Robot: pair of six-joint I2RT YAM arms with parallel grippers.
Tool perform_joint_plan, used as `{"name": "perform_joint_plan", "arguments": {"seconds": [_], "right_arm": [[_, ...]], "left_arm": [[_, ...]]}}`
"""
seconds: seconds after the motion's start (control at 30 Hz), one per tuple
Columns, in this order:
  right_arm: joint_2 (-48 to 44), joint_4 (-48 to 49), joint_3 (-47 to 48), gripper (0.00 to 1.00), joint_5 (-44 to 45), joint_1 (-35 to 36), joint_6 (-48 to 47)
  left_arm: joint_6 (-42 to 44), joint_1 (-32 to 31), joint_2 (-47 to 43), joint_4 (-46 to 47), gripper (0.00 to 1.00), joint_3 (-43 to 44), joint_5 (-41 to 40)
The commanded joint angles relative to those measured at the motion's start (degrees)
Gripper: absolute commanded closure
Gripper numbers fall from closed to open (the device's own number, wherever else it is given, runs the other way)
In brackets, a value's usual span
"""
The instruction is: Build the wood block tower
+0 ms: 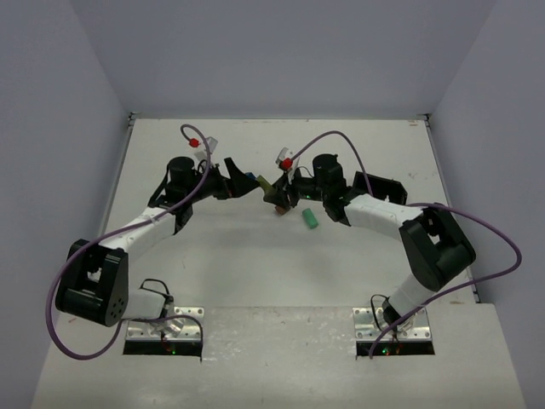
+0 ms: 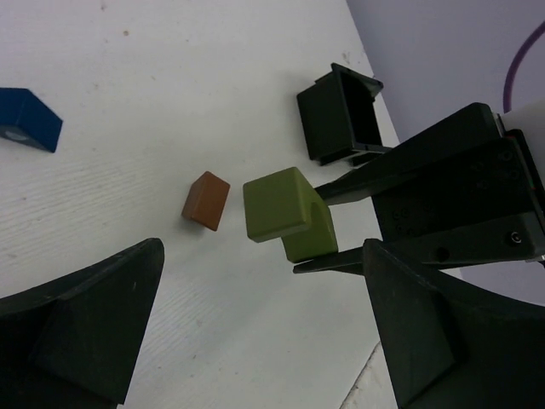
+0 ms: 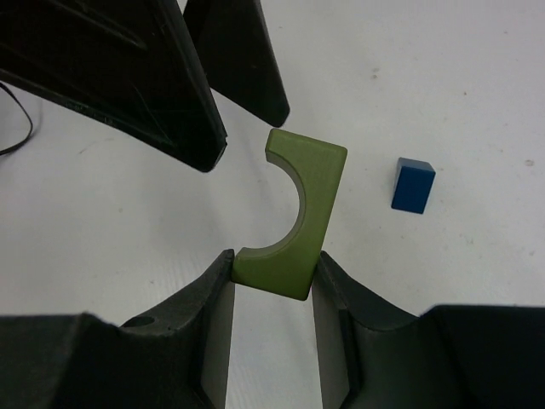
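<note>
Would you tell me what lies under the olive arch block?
Through the cut-out of the olive arch block, only bare white table shows; the brown-orange block sits beside it, not beneath. The spot directly under it is bare.

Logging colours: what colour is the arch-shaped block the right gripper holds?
Olive green; the arch block shows best in the right wrist view.

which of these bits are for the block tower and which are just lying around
For the tower:
olive arch block, held in the right gripper
brown block
blue block
green cylinder

Just lying about:
black tray
</note>
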Motion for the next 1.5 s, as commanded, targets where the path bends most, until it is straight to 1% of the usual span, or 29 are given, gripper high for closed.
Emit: {"name": "perform_joint_plan", "arguments": {"seconds": [0.0, 0.07, 0.17, 0.3, 0.37, 0.47, 0.53, 0.63, 0.73, 0.87, 0.9, 0.93, 0.97, 1.0, 1.07, 1.13, 1.17, 1.2, 1.23, 1.3, 1.33, 1.37, 1.4, 1.47], "right_arm": [[-2.3, 4.2, -1.1, 0.81, -4.3, -0.1, 2.7], [-2.8, 4.5, -1.4, 0.80, -4.2, -0.2, 2.6], [-3.6, 5.6, -2.3, 0.81, -5.3, -0.2, 3.1], [-4.7, 7.2, -3.8, 0.81, -4.6, -0.2, 3.3], [-5.0, 7.2, -3.9, 0.81, -4.8, -0.1, 3.2], [-5.1, 8.4, -4.7, 0.81, -5.5, -0.1, 3.8], [-5.1, 9.5, -5.1, 0.81, -5.4, -0.2, 4.1], [-5.3, 10.3, -5.5, 0.81, -5.4, -0.1, 4.4], [-5.7, 10.6, -5.8, 0.81, -5.8, -0.1, 4.3], [-6.7, 10.5, -6.9, 0.80, -5.2, -0.1, 3.6], [-7.0, 10.1, -7.2, 0.80, -4.8, -0.1, 3.1], [-7.4, 9.9, -7.7, 0.79, -4.6, -0.1, 2.9], [-7.7, 9.4, -7.9, 0.75, -4.5, -0.2, 2.5], [-7.9, 8.3, -7.8, 0.68, -4.8, -0.1, 2.1], [-8.6, 2.8, -7.0, 0.33, -5.4, -0.1, 2.6], [-9.5, -0.5, -7.3, 0.18, -5.9, -0.1, 4.2], [-10.4, -1.9, -7.8, 0.10, -6.9, -0.1, 4.3], [-11.5, -4.5, -7.8, 0.02, -8.6, -0.1, 3.5], [-11.8, -5.2, -7.6, 0.01, -11.3, -0.1, 3.4], [-13.9, -9.9, -7.0, 0.01, -16.4, -0.1, 3.8], [-14.5, -11.4, -7.0, 0.01, -16.6, -0.1, 4.1], [-15.4, -13.1, -6.4, 0.01, -16.9, -0.1, 5.0], [-15.7, -13.8, -5.7, 0.01, -16.9, -0.2, 5.5], [-16.1, -15.0, -4.7, 0.01, -18.3, -0.2, 6.5]], "left_arm": [[-0.2, -2.2, 1.0, 7.1, 0.00, 0.0, 5.4], [-0.6, -2.9, 1.3, 7.6, 0.01, 0.3, 6.5], [-1.4, -3.4, 1.6, 7.9, 0.04, 0.3, 4.8], [-2.8, -3.5, 2.4, 8.6, 0.12, 0.4, 4.9], [-3.8, -3.7, 2.9, 9.6, 0.21, 0.3, 4.6], [-5.0, -4.0, 3.5, 10.5, 0.46, 0.4, 4.6], [-5.4, -4.2, 4.0, 11.4, 0.50, 0.4, 5.4], [-5.5, -4.8, 4.3, 11.8, 0.52, 0.6, 6.6], [-5.8, -5.0, 4.3, 12.0, 0.69, 0.6, 6.6], [-6.0, -4.9, 3.8, 12.2, 0.95, 0.5, 6.7], [-5.8, -5.0, 3.6, 12.2, 0.99, 0.5, 6.7], [-5.5, -5.0, 3.4, 12.3, 1.00, 0.4, 6.8], [-5.1, -5.1, 3.3, 12.4, 1.00, 0.4, 7.3], [-4.0, -5.1, 3.2, 12.6, 1.00, 0.4, 7.8], [-0.2, -5.0, 3.0, 13.2, 1.00, 0.7, 11.2], [4.5, -5.1, 3.0, 13.1, 1.00, 1.6, 15.1], [10.3, -5.0, 3.0, 11.2, 1.00, 2.9, 17.5], [13.3, -5.0, 3.1, 9.7, 1.00, 3.5, 19.8], [15.4, -5.0, 3.1, 9.7, 1.00, 3.6, 20.1], [19.4, -5.0, 3.2, 11.1, 1.00, 3.5, 23.6], [19.6, -5.0, 3.2, 12.4, 1.00, 3.4, 25.5], [21.0, -5.0, 3.0, 15.6, 1.00, 2.4, 29.8], [21.1, -5.0, 2.9, 18.2, 1.00, 0.5, 32.2], [21.1, -5.2, 2.2, 22.6, 1.00, -1.8, 35.1]]}}
